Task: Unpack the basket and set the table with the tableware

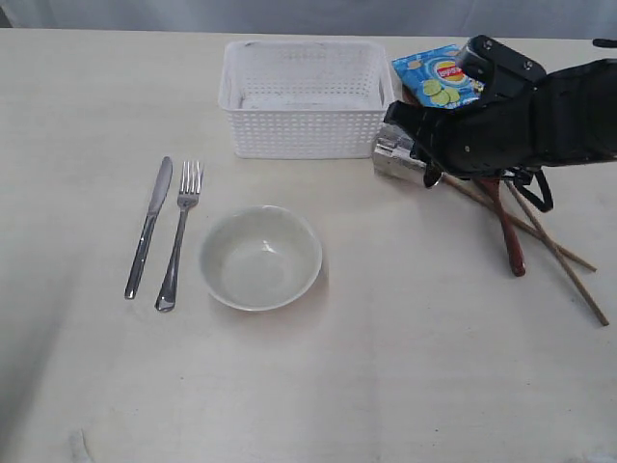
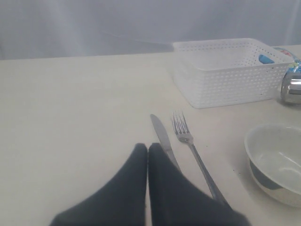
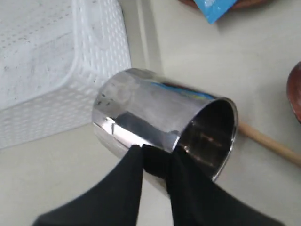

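The steel cup [image 1: 395, 154] lies on its side on the table [image 1: 405, 376], just right of the white basket [image 1: 307, 130]. My right gripper [image 3: 157, 153] is closing on the cup [image 3: 155, 113], its fingers about to pinch the wall by the open rim. The knife [image 1: 147, 230], fork [image 1: 179, 236] and white bowl [image 1: 260, 257] lie in a row at the front left. A dark red spoon [image 1: 508, 231] and two chopsticks [image 1: 564, 256] lie under my right arm. My left gripper [image 2: 148, 147] hangs shut and empty in front of the knife and fork.
A blue snack bag [image 1: 439, 75] lies behind the right arm, on a brown plate whose rim [image 3: 244, 4] shows in the right wrist view. The basket [image 3: 56, 94] looks empty inside. One chopstick [image 3: 268, 141] runs close behind the cup.
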`<action>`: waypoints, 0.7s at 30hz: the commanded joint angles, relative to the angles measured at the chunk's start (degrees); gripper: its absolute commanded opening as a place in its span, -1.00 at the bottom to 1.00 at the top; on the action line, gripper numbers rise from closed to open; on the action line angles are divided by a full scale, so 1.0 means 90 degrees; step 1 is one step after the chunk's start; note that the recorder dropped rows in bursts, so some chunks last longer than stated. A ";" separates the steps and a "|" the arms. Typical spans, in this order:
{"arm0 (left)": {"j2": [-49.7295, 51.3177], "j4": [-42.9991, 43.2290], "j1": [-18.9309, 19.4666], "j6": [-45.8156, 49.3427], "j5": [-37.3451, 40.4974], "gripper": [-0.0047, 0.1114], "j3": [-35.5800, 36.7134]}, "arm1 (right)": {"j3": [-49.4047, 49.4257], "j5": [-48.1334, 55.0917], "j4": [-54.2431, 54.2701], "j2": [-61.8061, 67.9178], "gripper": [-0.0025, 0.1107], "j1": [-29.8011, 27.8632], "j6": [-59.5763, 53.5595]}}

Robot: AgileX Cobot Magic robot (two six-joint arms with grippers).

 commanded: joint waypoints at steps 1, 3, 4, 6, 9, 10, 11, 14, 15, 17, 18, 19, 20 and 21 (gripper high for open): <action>-0.0021 0.0002 -0.0037 -0.0019 -0.0011 -0.92 0.0021 | -0.0178 0.0099 -0.0086 -0.0062 -0.93 0.0008 -0.0029; -0.0021 0.0002 -0.0037 -0.0019 -0.0011 -0.92 0.0021 | -0.0191 0.0276 -0.0151 -0.0367 -0.96 0.0008 -0.0274; -0.0021 0.0002 -0.0037 -0.0019 -0.0011 -0.92 0.0021 | -0.0191 0.0288 -0.0151 -0.0512 -0.96 0.0008 -0.0415; -0.0021 0.0002 -0.0037 0.0000 -0.0011 -0.92 0.0021 | -0.0191 0.0288 -0.0151 -0.1023 -0.96 0.0013 -0.0787; -0.0021 0.0002 -0.0037 0.0000 -0.0011 -0.92 0.0021 | -0.0218 0.0985 -0.0313 -0.1875 -0.96 0.0013 -0.0853; -0.0021 0.0002 -0.0037 0.0000 -0.0011 -0.92 0.0021 | -0.0260 0.1224 -0.0395 -0.2015 -0.96 0.0013 -0.0853; -0.0021 0.0002 -0.0037 0.0000 -0.0011 -0.92 0.0021 | -0.0338 0.1709 -0.0507 -0.2138 -0.96 0.0013 -0.0837; -0.0021 0.0002 -0.0037 0.0000 -0.0011 -0.92 0.0021 | -0.0555 0.2616 -0.0875 -0.2136 -0.96 0.0013 -0.0534; -0.0021 0.0002 -0.0037 0.0000 -0.0011 -0.92 0.0021 | -0.0670 0.2937 -0.1137 -0.2100 -0.96 0.0024 -0.0259; -0.0021 0.0002 -0.0037 0.0000 -0.0011 -0.92 0.0021 | -0.0929 0.3384 -0.1786 -0.1999 -0.96 0.0128 0.0320; -0.0021 0.0002 -0.0037 0.0000 -0.0011 -0.92 0.0021 | -0.1092 0.3467 -0.2216 -0.1935 -0.96 0.0239 0.0658; -0.0021 0.0002 -0.0037 0.0000 -0.0011 -0.92 0.0021 | -0.1268 0.3461 -0.2692 -0.1859 -0.96 0.0388 0.1008; -0.0021 0.0002 -0.0037 0.0000 -0.0011 -0.92 0.0021 | -0.1412 0.3461 -0.3100 -0.1779 -0.96 0.0560 0.1405; -0.0021 0.0002 -0.0037 0.0000 -0.0011 -0.92 0.0021 | -0.1599 0.3447 -0.3587 -0.1691 -0.96 0.0749 0.1823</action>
